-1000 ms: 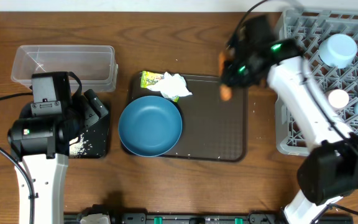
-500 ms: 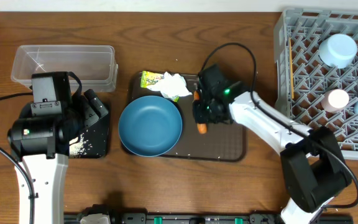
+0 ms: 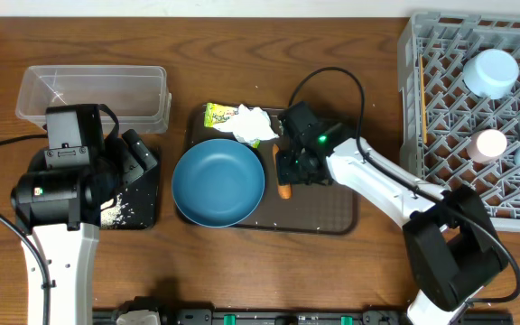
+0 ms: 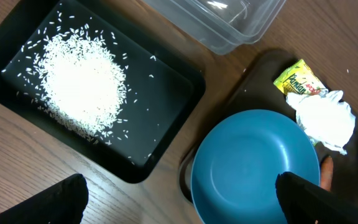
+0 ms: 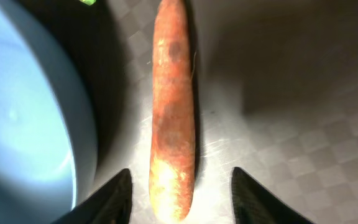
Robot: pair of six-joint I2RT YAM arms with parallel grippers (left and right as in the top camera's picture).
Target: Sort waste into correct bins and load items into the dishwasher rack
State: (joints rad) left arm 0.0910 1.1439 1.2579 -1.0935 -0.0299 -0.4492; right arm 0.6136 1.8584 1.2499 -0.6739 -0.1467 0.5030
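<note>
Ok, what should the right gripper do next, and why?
Probably lift the right gripper straight up. Its fingers stand apart on either side of the carrot, which lies flat on the brown tray beside the blue plate, so it looks let go.

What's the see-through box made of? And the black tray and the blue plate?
Box: looks like clear, glossy plastic; you can see the table through it.
Tray: probably matte black plastic, with rounded moulded corners.
Plate: smooth with a soft sheen; plastic or glazed ceramic, can't tell.
</note>
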